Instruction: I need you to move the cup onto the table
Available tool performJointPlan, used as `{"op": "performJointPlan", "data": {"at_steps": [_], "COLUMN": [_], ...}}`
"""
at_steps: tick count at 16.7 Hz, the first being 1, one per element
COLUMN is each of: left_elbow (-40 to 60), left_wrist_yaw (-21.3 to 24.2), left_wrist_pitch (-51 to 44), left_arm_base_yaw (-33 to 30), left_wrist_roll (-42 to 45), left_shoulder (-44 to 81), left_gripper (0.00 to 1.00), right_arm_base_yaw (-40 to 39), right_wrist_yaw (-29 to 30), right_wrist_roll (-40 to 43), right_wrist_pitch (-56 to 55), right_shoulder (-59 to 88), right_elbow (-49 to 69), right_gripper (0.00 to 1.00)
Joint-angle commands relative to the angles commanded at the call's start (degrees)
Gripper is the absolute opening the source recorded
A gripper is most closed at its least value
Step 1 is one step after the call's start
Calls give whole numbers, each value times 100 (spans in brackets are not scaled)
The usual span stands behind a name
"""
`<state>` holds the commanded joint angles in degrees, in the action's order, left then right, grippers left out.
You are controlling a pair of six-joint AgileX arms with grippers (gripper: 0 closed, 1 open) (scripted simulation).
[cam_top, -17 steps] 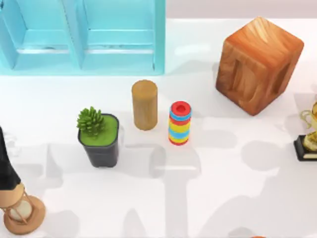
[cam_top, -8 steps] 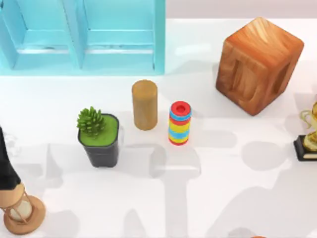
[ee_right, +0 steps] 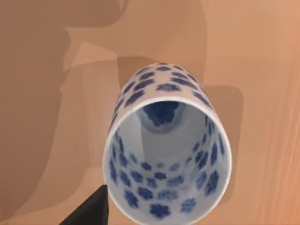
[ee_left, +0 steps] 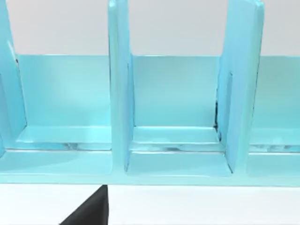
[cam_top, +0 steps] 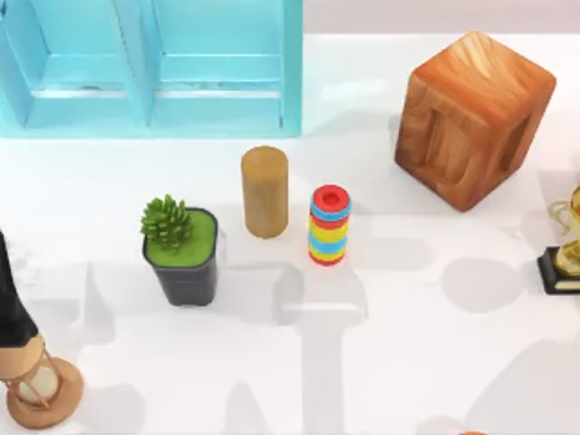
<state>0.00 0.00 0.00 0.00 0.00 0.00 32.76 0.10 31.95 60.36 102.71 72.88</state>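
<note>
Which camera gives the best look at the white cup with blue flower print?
The right wrist view: the white, blue-flowered cup is close, open mouth toward the camera, against a tan wooden surface. The top view takes in the glossy white table; the left wrist view faces the turquoise shelf unit.

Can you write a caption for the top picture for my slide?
Wooden cylinder, striped ring stack and potted plant on white table.

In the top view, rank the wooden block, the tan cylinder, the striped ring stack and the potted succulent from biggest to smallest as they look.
1. Wooden block, clearly largest.
2. Potted succulent.
3. Tan cylinder.
4. Striped ring stack, smallest.
The succulent and cylinder look close, so their order is unsure.
</note>
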Motion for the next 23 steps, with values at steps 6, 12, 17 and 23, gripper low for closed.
{"op": "performJointPlan", "data": {"at_steps": [6,12,17,23], "left_elbow": [0,0,0,0], "left_wrist_yaw": [0,0,0,0], "left_wrist_pitch": [0,0,0,0], "left_arm_base_yaw": [0,0,0,0], "left_wrist_roll": [0,0,0,0], "left_shoulder": [0,0,0,0], "left_gripper": [100,100,100,100], "right_arm_base_yaw": [-202,-202,-202,-202], "right_wrist_yaw": [-12,-12,-12,-12], "right_wrist_roll": [-197,-197,-197,-197], "right_wrist_pitch": [-858,-858,-858,-858], "right_shoulder": [341,341,341,341], "right_elbow": [-511,-511,-511,-511], "right_gripper": [100,77,40,0]}}
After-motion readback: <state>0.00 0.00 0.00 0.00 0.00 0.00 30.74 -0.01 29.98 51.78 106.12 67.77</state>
